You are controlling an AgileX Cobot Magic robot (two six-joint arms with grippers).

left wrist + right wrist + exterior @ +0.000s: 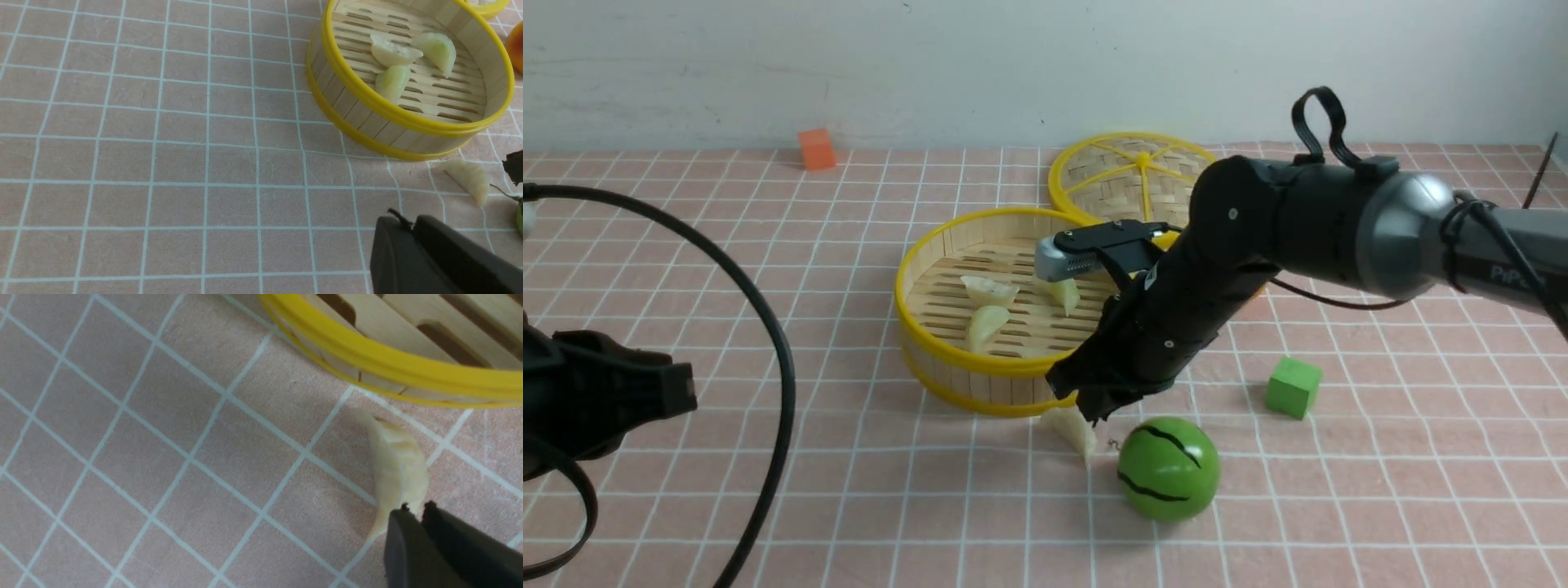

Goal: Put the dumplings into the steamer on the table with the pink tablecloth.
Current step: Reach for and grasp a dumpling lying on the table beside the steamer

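- White letters on grey tube of right arm, far right side of front view.
- Can read "PiP". More letters follow, too dim and blurry to tell.
- Letters slant along tube, small and faint.
- Left wrist view: no words, numbers or signs to read.
- Right wrist view: same, nothing to read.
- No other writing to read in front view.

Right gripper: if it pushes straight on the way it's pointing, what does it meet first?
Most likely the dumpling lying on the cloth just outside the steamer. The right gripper has its tips at the dumpling's end, though contact is unclear.
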